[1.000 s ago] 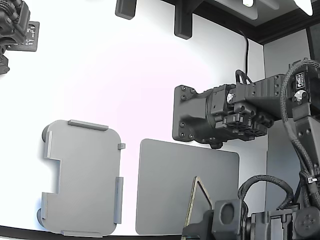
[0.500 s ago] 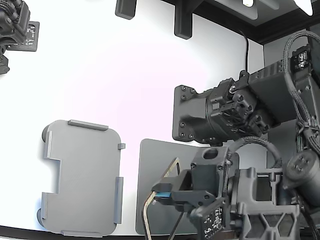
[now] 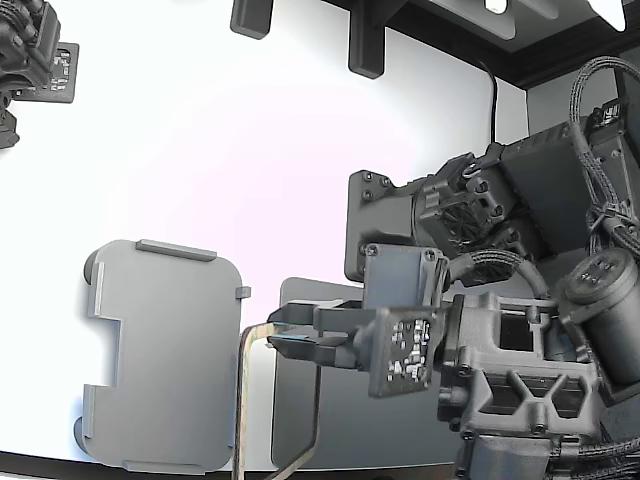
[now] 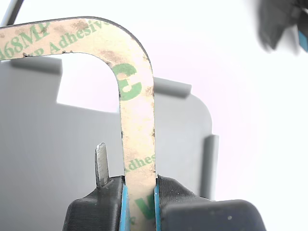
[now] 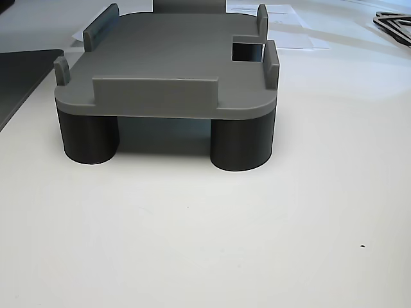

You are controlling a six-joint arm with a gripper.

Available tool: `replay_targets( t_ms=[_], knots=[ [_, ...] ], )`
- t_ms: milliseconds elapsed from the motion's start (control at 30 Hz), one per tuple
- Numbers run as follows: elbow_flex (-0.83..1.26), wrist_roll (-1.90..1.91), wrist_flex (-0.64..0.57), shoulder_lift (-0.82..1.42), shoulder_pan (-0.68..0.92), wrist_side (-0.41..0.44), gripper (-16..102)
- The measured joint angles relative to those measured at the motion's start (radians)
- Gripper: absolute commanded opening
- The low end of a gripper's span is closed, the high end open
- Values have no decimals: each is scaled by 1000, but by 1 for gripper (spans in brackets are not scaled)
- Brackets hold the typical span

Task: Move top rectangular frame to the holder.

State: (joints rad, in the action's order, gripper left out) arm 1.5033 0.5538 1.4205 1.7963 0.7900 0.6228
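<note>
In the exterior view the top rectangular frame (image 3: 241, 400) hangs as a thin tan outline between the holder (image 3: 165, 355) and the dark grey mat (image 3: 300, 440). Its upper corner is pinched by my gripper (image 3: 285, 336), and it reaches down to the table's front edge. The wrist view shows a tan strip of the frame (image 4: 137, 120) with green print, clamped between the blue-padded fingertips of the gripper (image 4: 139, 192). The light grey holder (image 4: 43, 159) lies behind it. In the other view the holder (image 5: 167, 64) stands on dark round feet with nothing on it.
A black mounting block (image 3: 380, 230) and the arm's bulk cover the mat's far side. Black brackets (image 3: 365, 45) hang at the back and another dark device (image 3: 30, 50) sits at the exterior view's top left. A thin dark outline (image 5: 393, 24) lies far right in the other view.
The gripper has swung toward the exterior view's left, carrying the frame from over the mat's front to the mat's edge next to the holder. The holder has not moved.
</note>
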Motion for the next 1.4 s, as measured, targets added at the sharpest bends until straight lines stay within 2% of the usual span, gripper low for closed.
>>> replay_targets(
  t_ms=[267, 400, 500, 633, 733, 833, 1033, 1100, 1400],
  knots=[
    [-25, 607, 66, -48, -11, -9, -12],
    [14, 966, 94, -61, -37, -95, -12],
    [83, 1216, 60, -63, -58, -153, -12],
    [132, 1486, 31, -114, -95, -190, -12],
    [77, 1624, 35, -176, -123, -224, -12],
    [15, 1681, 46, -229, -149, -279, -12],
    [-179, 1635, 181, -374, -181, -367, -13],
    [-216, 1598, 193, -388, -184, -394, -13],
    [-196, 1571, 196, -393, -212, -449, -13]
  ],
)
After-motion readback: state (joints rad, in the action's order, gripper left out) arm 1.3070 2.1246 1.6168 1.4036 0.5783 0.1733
